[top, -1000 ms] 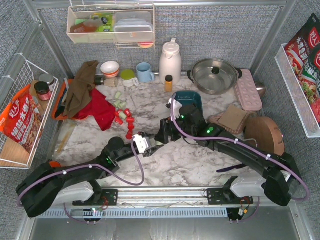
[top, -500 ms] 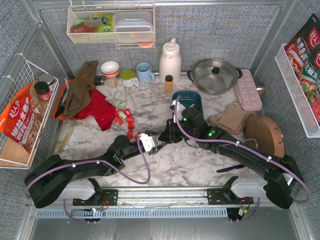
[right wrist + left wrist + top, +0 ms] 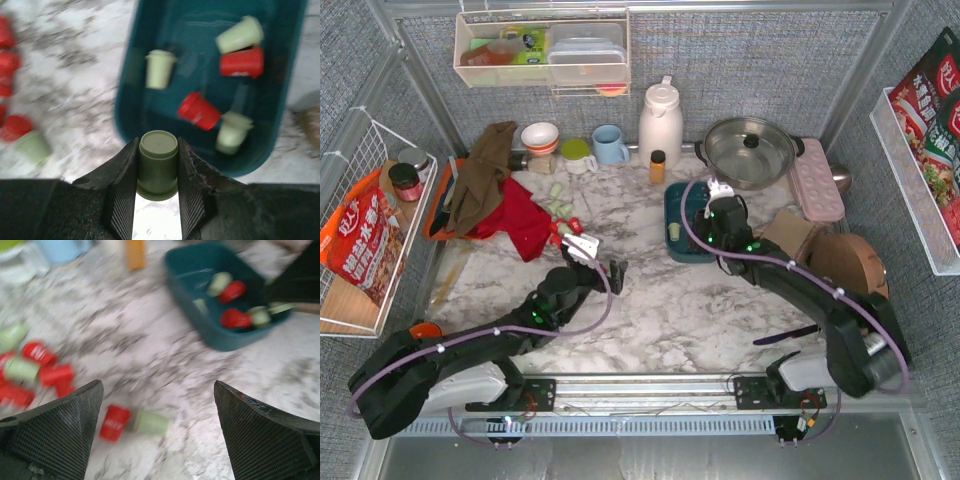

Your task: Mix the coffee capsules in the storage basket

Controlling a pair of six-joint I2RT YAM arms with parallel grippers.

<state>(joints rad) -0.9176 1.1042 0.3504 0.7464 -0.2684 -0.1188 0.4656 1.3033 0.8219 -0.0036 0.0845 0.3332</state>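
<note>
Over the table, top view: basket (image 3: 671, 215) sits right of the table's (image 3: 650, 320) middle, toward the back edge. Right gripper (image 3: 712, 215) hangs over it, but its grip can't be read from here. Loose capsules (image 3: 565, 215) are scattered left of middle, beside a red cloth (image 3: 515, 222). Left gripper (image 3: 610, 268) is just on the near side of that scatter, jaws spread.

Left wrist, blurry: left gripper (image 3: 157, 405) is wide open and holds nothing. On the marble under the gap lie one red capsule (image 3: 114, 422) and one green, side by side. More capsules (image 3: 30, 370) lie at left. Basket (image 3: 220, 337) is at upper right, with at least two red and two green inside.

Right wrist: right gripper (image 3: 158, 172) is closed partway on a green capsule (image 3: 158, 162), flat end facing the camera, both fingers touching its sides. It shows right at the basket (image 3: 125, 115) rim. Inside are three green and two red, lying apart or in pairs. Left of the basket, a few reds and one green lie on the table.
</note>
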